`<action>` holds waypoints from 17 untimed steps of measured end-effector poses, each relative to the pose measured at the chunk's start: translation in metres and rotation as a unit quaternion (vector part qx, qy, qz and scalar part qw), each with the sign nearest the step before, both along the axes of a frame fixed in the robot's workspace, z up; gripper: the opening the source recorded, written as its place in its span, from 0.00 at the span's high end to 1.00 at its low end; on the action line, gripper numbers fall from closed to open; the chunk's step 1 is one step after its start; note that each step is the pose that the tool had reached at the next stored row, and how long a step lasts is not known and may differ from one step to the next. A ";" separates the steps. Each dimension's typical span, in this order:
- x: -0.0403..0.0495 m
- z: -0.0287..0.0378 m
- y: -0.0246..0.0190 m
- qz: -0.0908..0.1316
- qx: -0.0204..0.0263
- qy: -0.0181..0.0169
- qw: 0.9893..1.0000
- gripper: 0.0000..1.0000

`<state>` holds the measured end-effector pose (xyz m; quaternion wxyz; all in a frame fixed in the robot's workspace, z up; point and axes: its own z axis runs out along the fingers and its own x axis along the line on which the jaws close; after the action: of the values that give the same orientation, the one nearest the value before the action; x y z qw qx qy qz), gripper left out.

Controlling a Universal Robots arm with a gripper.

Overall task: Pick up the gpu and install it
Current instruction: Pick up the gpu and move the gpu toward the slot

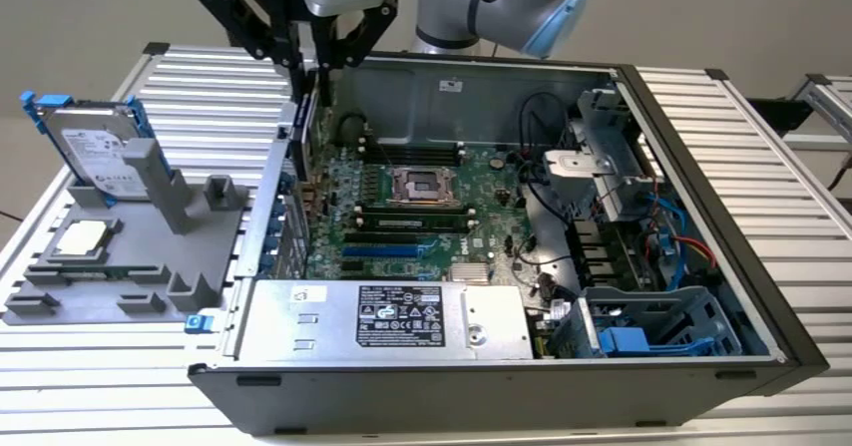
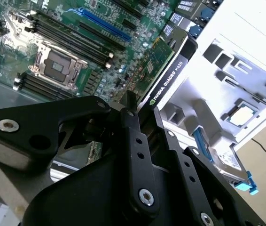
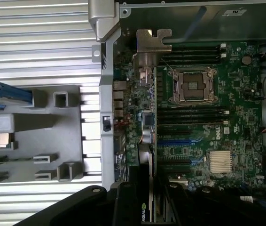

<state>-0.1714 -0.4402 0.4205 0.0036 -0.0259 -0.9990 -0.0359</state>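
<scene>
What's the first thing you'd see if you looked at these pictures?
The big open computer case, with its green motherboard lying bare, sits in the middle of the exterior view. Above its edge on the exterior view's left, the robot's black hand grips the gpu, a thin card pointing down into the case.

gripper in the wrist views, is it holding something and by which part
The gripper is shut on the gpu, clamping its two faces near the middle of its length.
</scene>
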 end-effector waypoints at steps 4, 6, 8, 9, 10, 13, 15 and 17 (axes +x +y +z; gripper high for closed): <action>0.0023 0.0000 0.0000 0.000 0.000 0.000 1.000 1.00; 0.0038 0.0000 0.0000 0.000 0.000 0.000 1.000 1.00; 0.0055 -0.0001 0.0000 0.000 0.000 0.000 1.000 1.00; 0.0065 -0.0001 0.0000 0.000 0.000 0.000 1.000 1.00; 0.0075 -0.0001 0.0000 0.000 0.000 0.000 1.000 1.00; 0.0105 -0.0001 0.0000 0.000 0.000 0.000 1.000 1.00; 0.0129 -0.0002 0.0000 0.000 0.000 0.000 1.000 1.00; 0.0154 -0.0002 0.0000 0.000 0.000 0.000 1.000 1.00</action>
<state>-0.1560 -0.4402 0.4203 0.0035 -0.0259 -0.9990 -0.0360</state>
